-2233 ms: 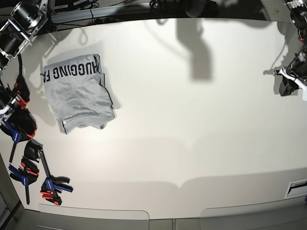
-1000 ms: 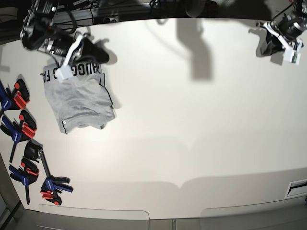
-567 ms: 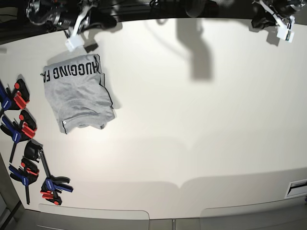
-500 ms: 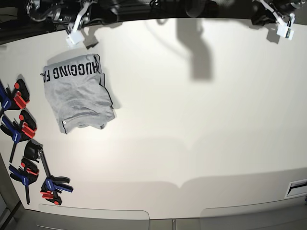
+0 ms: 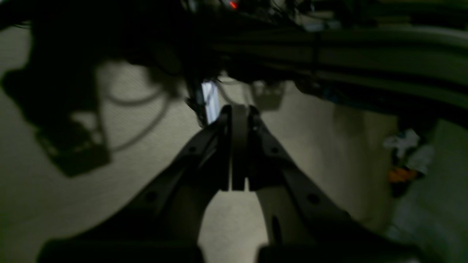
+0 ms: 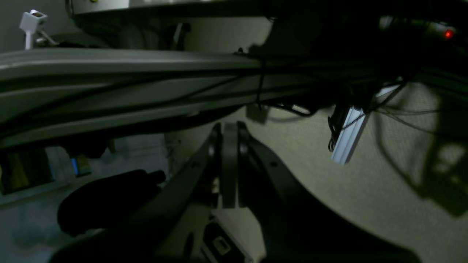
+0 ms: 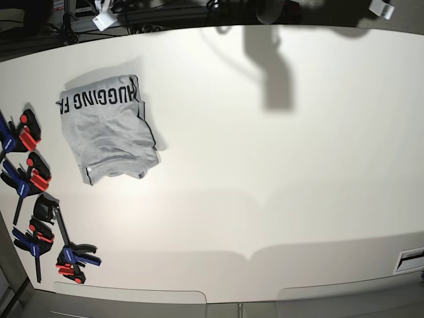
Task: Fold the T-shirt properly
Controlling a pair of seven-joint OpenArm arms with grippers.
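The T-shirt [image 7: 106, 129] lies folded into a grey bundle on the left of the white table [image 7: 278, 172], with black lettering along its far edge. No gripper touches it. Both arms are drawn back past the table's far edge; in the base view only a white bit of the right arm [image 7: 102, 20] and of the left arm [image 7: 381, 8] shows. My left gripper [image 5: 234, 109] is shut with nothing between its fingers, pointing at dark cabling. My right gripper [image 6: 228, 126] is also shut and holds nothing. Neither wrist view shows the T-shirt.
Several red, blue and black clamps [image 7: 30, 179] line the table's left edge. Cables and a grey rail [image 6: 109, 65] run behind the table. A short aluminium profile [image 6: 347, 135] hangs among the wires. A small slot [image 7: 411, 258] sits near the table's front right.
Both arms have pulled back from over the table and past its far edge, almost out of the base view. The T-shirt has not moved.
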